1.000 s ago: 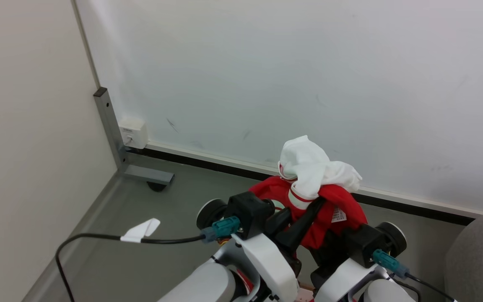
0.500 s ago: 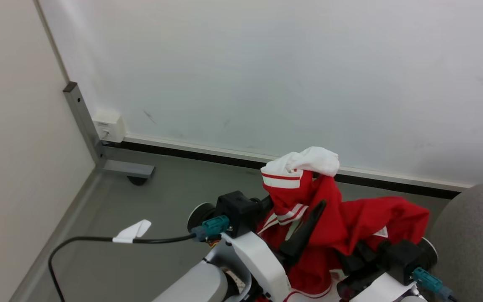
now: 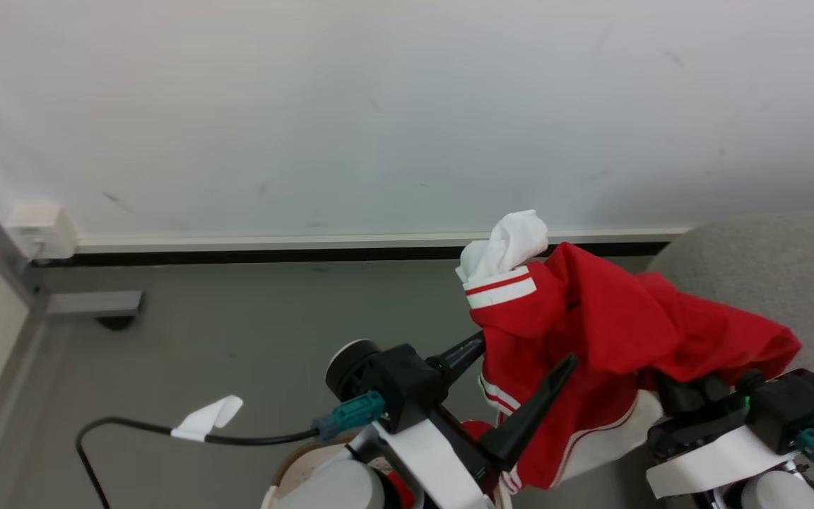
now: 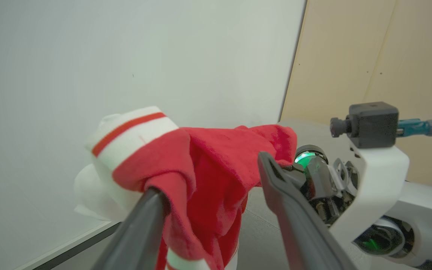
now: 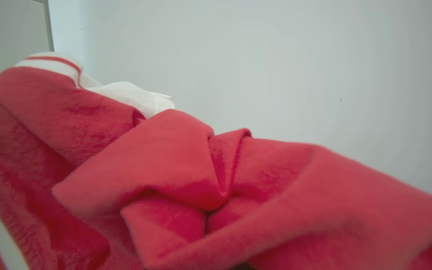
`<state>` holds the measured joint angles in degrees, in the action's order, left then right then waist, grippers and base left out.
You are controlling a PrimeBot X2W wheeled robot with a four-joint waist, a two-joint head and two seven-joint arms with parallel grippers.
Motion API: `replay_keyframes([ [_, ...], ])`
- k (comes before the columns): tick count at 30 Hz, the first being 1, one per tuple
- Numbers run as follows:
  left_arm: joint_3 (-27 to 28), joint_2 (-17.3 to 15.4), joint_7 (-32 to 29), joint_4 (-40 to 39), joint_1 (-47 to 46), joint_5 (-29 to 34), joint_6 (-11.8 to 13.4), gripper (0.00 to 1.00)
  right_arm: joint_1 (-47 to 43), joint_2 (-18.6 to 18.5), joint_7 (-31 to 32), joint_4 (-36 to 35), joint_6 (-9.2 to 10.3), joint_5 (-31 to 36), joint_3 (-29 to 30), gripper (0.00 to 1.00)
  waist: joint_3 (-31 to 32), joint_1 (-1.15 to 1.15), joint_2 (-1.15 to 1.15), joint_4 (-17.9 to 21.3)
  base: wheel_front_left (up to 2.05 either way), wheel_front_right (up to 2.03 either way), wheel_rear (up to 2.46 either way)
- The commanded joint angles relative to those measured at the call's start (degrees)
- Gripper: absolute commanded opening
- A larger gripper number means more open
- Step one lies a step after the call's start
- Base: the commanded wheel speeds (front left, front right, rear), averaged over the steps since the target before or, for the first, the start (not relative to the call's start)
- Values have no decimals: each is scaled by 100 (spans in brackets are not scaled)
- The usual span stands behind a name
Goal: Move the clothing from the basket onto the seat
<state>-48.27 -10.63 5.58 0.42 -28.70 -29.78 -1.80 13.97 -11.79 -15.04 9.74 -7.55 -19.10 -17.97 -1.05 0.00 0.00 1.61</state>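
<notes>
The clothing [image 3: 612,332], red with white trim, hangs in the air in front of the white wall. It is draped over my right gripper [image 3: 689,387], which is shut on it with its fingertips buried in the fabric. My left gripper [image 3: 527,348] stands open, its two dark fingers spread against the cloth. In the left wrist view a fold of the clothing [image 4: 208,161] lies over one of its fingers [image 4: 144,221]. Red fabric [image 5: 186,168] covers about the lower half of the right wrist view. The grey seat [image 3: 767,268] lies right behind the cloth. A brown-rimmed edge of the basket [image 3: 292,458] peeks out beside my left arm.
Grey floor runs to the white wall's skirting. A white socket box [image 3: 39,230] and a grey metal foot [image 3: 92,304] sit at the far left. A black cable with a white tag [image 3: 205,418] trails from my left wrist.
The camera has turned right, bringing the seat into view. My left gripper has opened and let go of the clothing. The right gripper has carried the cloth rightward, spreading it out.
</notes>
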Motion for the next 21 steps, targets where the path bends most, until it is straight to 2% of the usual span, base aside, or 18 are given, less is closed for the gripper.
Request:
replay_keyframes([
  [1, -19, -53, 18, -14, 55, 37, -22, 100, -1, -61, -20, -92, 13, 70, 148, 0, -209, 0, 0, 495, 0, 0, 0],
  [11, -288, -186, 32, 64, -23, 280, -119, 100, -325, -161, -9, -758, 12, 198, 1269, 0, -452, 0, 0, 1574, 0, 0, 0],
  [16, -384, -223, 15, 112, -23, 318, -145, 100, -460, -119, 26, -1113, 12, 312, 1818, 0, -489, 0, 0, 1949, 0, 0, 0],
  [21, -491, -248, -16, 138, 18, 333, -164, 100, -573, -97, 125, -1404, 12, 413, 2167, 0, -515, 0, 0, 2148, 0, 0, 0],
])
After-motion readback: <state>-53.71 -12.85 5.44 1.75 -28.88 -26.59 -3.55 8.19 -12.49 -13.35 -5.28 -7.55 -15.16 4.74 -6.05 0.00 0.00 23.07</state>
